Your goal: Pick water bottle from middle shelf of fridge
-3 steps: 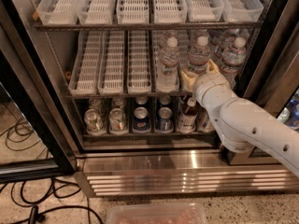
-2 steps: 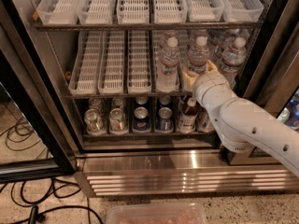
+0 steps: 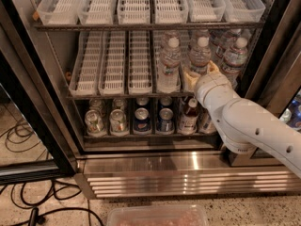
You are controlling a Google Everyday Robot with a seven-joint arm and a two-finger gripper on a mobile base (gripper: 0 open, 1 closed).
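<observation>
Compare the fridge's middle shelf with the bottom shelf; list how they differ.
The middle shelf has white slotted lane trays; the bottom shelf shows none. The middle shelf holds clear water bottles, on its right side only; the bottom shelf holds cans and a dark drink bottle across its width. The gripper sits at the middle shelf, by a water bottle's base, not the bottom shelf. Both are racks in the fridge.
</observation>
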